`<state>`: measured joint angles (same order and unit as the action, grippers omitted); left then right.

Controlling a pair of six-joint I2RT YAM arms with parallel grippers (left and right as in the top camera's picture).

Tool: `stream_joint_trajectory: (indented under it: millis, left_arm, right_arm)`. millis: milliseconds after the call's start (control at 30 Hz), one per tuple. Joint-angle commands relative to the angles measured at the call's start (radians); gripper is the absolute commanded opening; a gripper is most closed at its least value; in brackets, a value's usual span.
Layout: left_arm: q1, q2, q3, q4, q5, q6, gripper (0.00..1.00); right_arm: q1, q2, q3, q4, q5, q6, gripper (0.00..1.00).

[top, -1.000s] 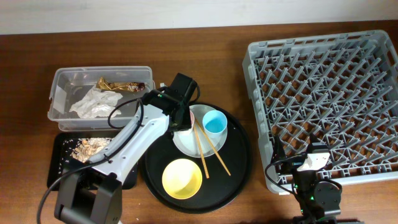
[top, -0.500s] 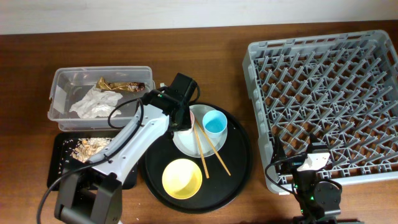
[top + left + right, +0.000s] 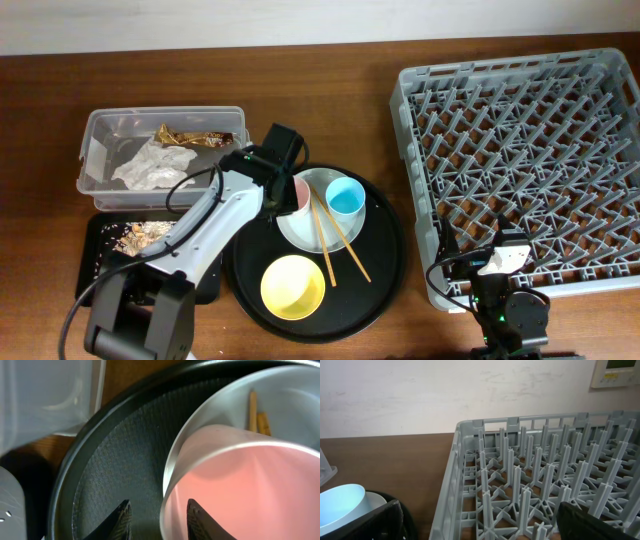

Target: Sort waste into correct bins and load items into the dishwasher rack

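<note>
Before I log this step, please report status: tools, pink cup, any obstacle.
Left tool closing, straddling pink cup rim, cup on plate. Right tool open, at rack edge. Chopsticks lie close beside cup.

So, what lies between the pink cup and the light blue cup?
The upper ends of two thin wooden chopsticks, resting on the pale round plate; the overhead view shows it.

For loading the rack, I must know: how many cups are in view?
2. The pink cup and the light blue cup are both on the pale plate; none seems hidden.
</note>
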<state>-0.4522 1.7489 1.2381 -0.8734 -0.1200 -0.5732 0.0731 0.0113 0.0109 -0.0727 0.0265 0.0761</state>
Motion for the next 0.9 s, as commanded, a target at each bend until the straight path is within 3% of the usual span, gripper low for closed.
stream_joint_trajectory:
  millis: [0, 67, 133, 233, 333, 367, 400, 433, 500, 567, 767, 800, 867]
  left_arm:
    - [0.002, 0.003, -0.019, 0.020, 0.012, -0.006, 0.21]
    - [0.002, 0.003, -0.013, 0.027, 0.012, -0.006, 0.03]
    - [0.002, -0.005, 0.013, 0.022, 0.012, -0.005, 0.00]
    - [0.023, -0.122, 0.232, -0.154, 0.072, 0.058, 0.00]
    - [0.084, -0.242, 0.475, -0.276, 0.361, 0.162, 0.00]
    - [0.113, -0.269, 0.517, -0.282, 0.535, 0.211, 0.00]
    - [0.171, -0.310, 0.545, -0.280, 0.773, 0.264, 0.00]
    - [0.230, -0.334, 0.545, -0.280, 1.026, 0.334, 0.00]
    - [0.267, -0.334, 0.545, -0.280, 1.317, 0.443, 0.00]
    - [0.256, -0.333, 0.545, -0.280, 1.348, 0.463, 0.00]
    - [0.192, -0.330, 0.545, -0.279, 1.350, 0.486, 0.00]
    - [0.182, -0.330, 0.545, -0.280, 1.343, 0.485, 0.00]
    - [0.158, -0.330, 0.545, -0.280, 1.302, 0.485, 0.00]
  right_arm:
    - [0.005, -0.006, -0.005, -0.006, 0.008, 0.008, 0.99]
    - [0.005, -0.006, -0.005, 0.126, -0.090, 0.011, 0.99]
    - [0.005, -0.006, 0.057, 0.152, -0.142, 0.011, 0.99]
    - [0.005, 0.008, 0.356, -0.198, -0.212, 0.046, 0.99]
    - [0.005, 0.170, 0.681, -0.493, -0.387, 0.045, 0.98]
    - [0.005, 0.265, 0.770, -0.554, -0.496, 0.046, 0.99]
    - [0.005, 0.416, 0.876, -0.581, -0.743, 0.058, 0.99]
    - [0.005, 0.522, 0.927, -0.534, -0.927, 0.061, 0.99]
    - [0.005, 0.642, 0.957, -0.399, -1.199, 0.064, 0.99]
    - [0.005, 0.776, 0.957, -0.151, -1.430, 0.129, 0.99]
    - [0.005, 0.960, 0.957, -0.048, -1.561, 0.156, 0.97]
    - [0.005, 0.963, 0.957, 0.004, -1.561, 0.212, 0.96]
    - [0.006, 0.963, 0.957, 0.325, -1.560, 0.502, 0.96]
